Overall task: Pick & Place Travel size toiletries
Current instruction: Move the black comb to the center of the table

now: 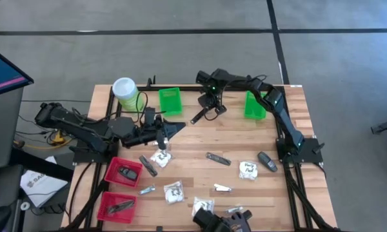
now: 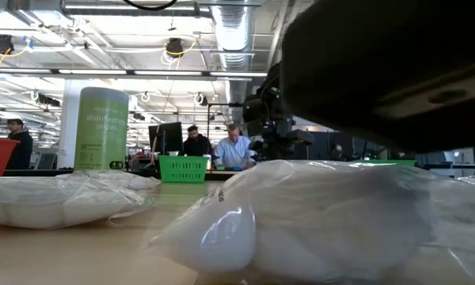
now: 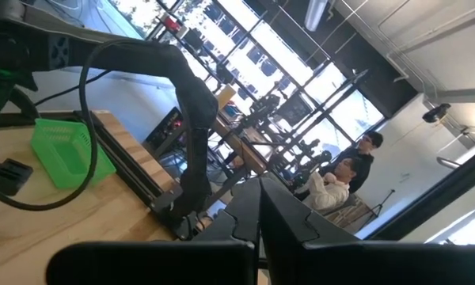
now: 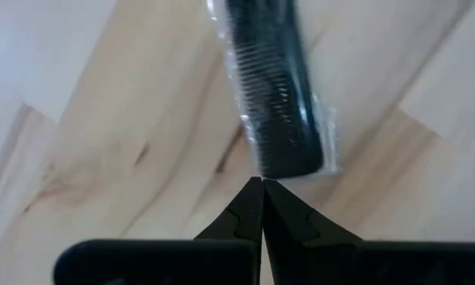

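Note:
Between the two green baskets, my right gripper (image 1: pixel 209 106) (image 4: pixel 261 180) is shut on a black comb in clear wrap (image 1: pixel 197 117) (image 4: pixel 273 87). My left gripper (image 1: pixel 180 126) (image 3: pixel 260 184) is shut and holds nothing; it hovers right of the light-green canister (image 1: pixel 124 92) and points toward the table's right. Loose toiletries lie on the near half of the table. There are white packets (image 1: pixel 160 156) (image 1: pixel 248 170) (image 1: pixel 174 192), dark sticks (image 1: pixel 217 158) (image 1: pixel 148 165), a dark oval piece (image 1: pixel 267 161) and silvery sachets (image 1: pixel 222 187) (image 1: pixel 147 190). My right gripper pinches the near end of the comb's clear wrap (image 4: pixel 263 170) between its two fingertips, coming from above. The comb stretches away beyond the fingers and hangs slanting over the wood. I cannot tell whether its lower end touches the table.
Two green baskets (image 1: pixel 170 101) (image 1: pixel 255 105) stand at the far edge. Two red baskets (image 1: pixel 124 171) (image 1: pixel 116 206) at the near left each hold dark pieces. White packets (image 2: pixel 301 222) lie close in front of the low camera. People sit in the room beyond the table.

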You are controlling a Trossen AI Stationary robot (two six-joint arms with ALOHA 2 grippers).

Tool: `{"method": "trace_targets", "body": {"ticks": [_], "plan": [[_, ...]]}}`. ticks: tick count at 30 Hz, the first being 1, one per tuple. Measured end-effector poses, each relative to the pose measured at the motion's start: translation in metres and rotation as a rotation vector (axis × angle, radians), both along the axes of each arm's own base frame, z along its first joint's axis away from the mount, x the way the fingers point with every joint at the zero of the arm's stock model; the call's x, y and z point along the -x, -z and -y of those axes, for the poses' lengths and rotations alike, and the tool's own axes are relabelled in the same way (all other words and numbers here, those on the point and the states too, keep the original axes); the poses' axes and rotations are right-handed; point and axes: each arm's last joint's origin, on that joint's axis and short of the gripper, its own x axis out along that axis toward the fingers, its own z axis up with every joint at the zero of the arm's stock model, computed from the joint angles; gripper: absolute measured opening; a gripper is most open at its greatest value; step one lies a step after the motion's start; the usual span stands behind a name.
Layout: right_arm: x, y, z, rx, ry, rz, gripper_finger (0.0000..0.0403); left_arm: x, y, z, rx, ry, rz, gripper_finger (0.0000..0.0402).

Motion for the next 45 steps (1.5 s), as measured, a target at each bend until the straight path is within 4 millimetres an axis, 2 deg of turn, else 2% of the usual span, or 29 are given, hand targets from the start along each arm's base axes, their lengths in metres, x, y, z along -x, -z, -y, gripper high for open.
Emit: {"method": "trace_targets", "body": {"ticks": [13,15,18,25,32,37,45], "plan": [[-0.005,-0.003,0.003,-0.009,0.043,0.068,0.0000,-0.001,0.000,-0.004,0.000,-0.017,0.000,0.0000],[-0.007,0.003,0.005,-0.010,0.044,0.066,0.0000,-0.001,0.000,-0.006,0.000,-0.020,0.000,0.0000],[-0.008,0.012,0.004,-0.029,0.051,0.044,0.0000,-0.002,0.000,-0.007,0.000,-0.012,0.000,0.0000],[-0.009,0.012,0.006,-0.009,0.076,0.040,0.0000,-0.002,0.000,-0.007,0.002,-0.011,0.001,0.0000],[-0.003,0.012,0.004,0.005,0.098,-0.050,0.0000,-0.002,0.000,-0.007,0.004,-0.011,0.002,0.0000],[-0.003,0.013,-0.007,-0.004,0.106,-0.122,0.0000,-0.002,0.000,-0.006,0.005,-0.008,0.003,0.0000],[-0.005,0.016,-0.036,-0.019,0.099,-0.224,0.0000,0.000,-0.002,0.000,0.006,0.015,0.018,0.0000]]}}
